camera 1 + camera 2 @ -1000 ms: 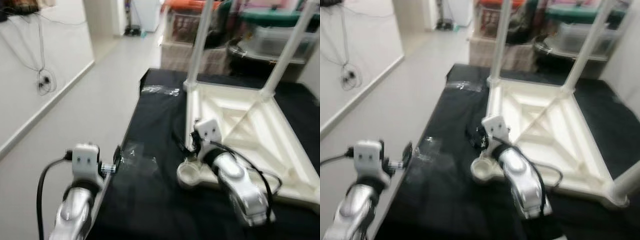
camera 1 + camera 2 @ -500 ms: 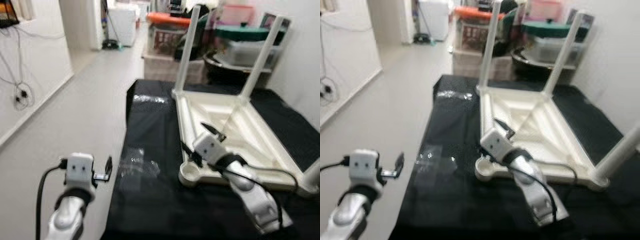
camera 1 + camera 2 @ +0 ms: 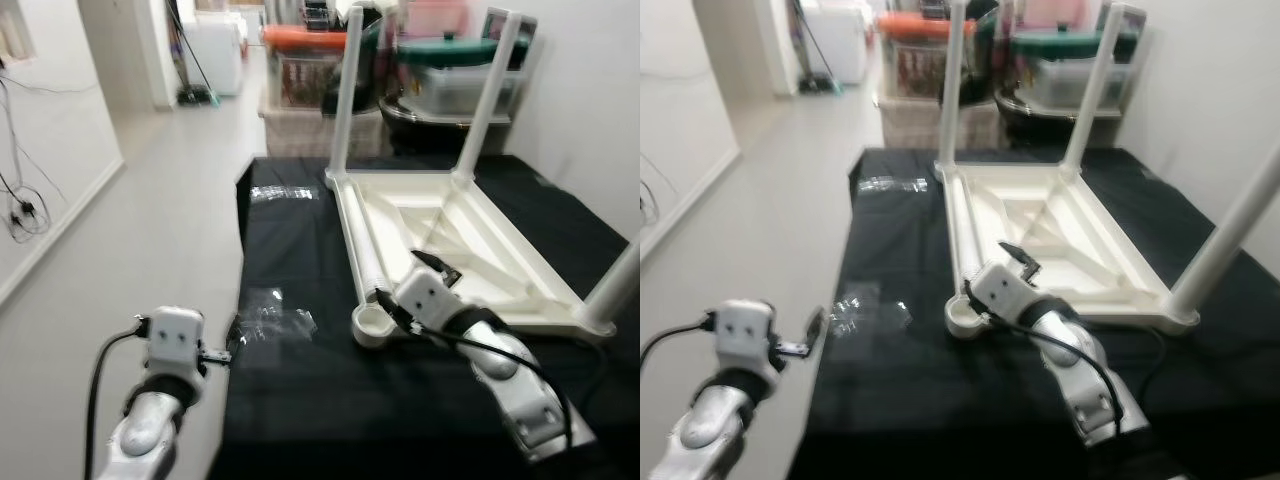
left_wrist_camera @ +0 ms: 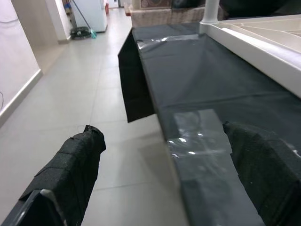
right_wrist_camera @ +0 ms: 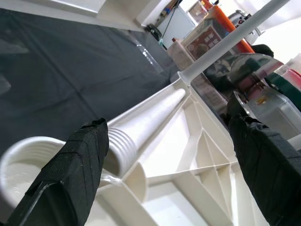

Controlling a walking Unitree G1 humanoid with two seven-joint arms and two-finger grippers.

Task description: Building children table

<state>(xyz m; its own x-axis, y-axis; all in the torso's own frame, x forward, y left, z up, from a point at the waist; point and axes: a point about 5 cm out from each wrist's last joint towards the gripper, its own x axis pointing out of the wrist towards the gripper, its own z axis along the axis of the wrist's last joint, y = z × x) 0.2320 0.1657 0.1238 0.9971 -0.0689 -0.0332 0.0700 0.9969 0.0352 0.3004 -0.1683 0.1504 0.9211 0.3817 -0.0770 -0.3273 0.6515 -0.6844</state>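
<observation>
The white children's table [image 3: 480, 250] lies upside down on a black-covered surface. Two legs [image 3: 343, 95] stand at its far corners and a third [image 3: 618, 285] at the near right. An empty round socket [image 3: 372, 325] marks the near-left corner. A loose white leg [image 3: 362, 240] with a threaded end [image 5: 120, 148] lies along the table's left inner edge. My right gripper [image 3: 400, 280] is open, its fingers [image 5: 77, 174] on either side of that threaded end, just above the socket. My left gripper [image 3: 228, 345] is open and holds nothing, at the left edge of the black cover [image 4: 197, 80].
Patches of clear tape [image 3: 275, 320] shine on the black cover near the left edge. Grey floor [image 3: 150, 220] runs along the left, with a wall and hanging cables [image 3: 20, 205]. Crates and storage boxes [image 3: 300, 65] stand behind the far end.
The whole picture has shifted, so the camera has moved and now shows more of the table. My right gripper stays by the socket corner, and the left gripper stays at the cover's edge.
</observation>
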